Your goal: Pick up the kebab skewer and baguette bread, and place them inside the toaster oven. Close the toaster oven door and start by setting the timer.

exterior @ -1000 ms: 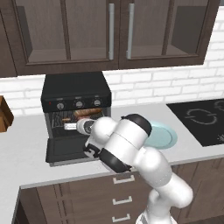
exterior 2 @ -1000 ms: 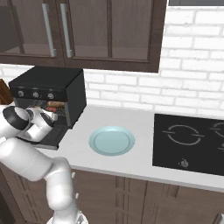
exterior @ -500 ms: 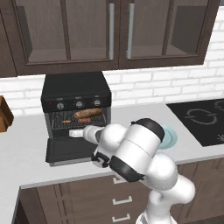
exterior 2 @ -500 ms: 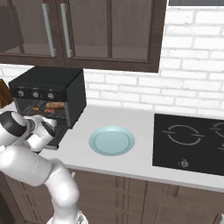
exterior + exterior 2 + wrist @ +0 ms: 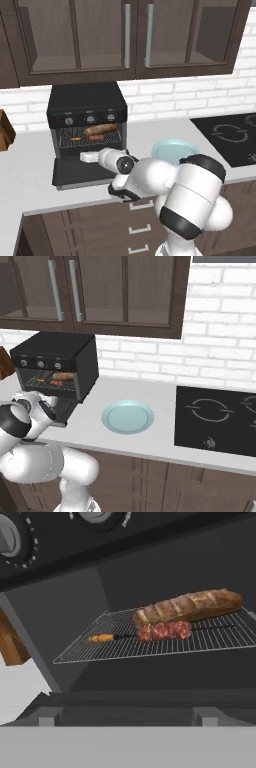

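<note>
Kitchen counter (image 5: 30, 165), dark cupboards above. Toaster oven (image 5: 86, 107) open; baguette bread (image 5: 189, 606) & kebab skewer (image 5: 162, 631) lie touching on rack inside. Gripper (image 5: 87, 156) spread wide, empty, just above toaster oven door (image 5: 80, 172). Door prob stiff, light, hinged; push up at front edge.

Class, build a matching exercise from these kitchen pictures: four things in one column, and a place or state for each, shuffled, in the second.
Things:
1. reddish-brown oblong baguette loaf
2. thin kebab skewer with red chunks
3. flat black toaster oven door
4. round pale blue plate

Places or states:
A. folded down, open
B. on the white counter beside the oven
C. on the wire rack, nearer the door
D. on the wire rack, farther back

Pairs: 1-D, 2-C, 3-A, 4-B
</note>
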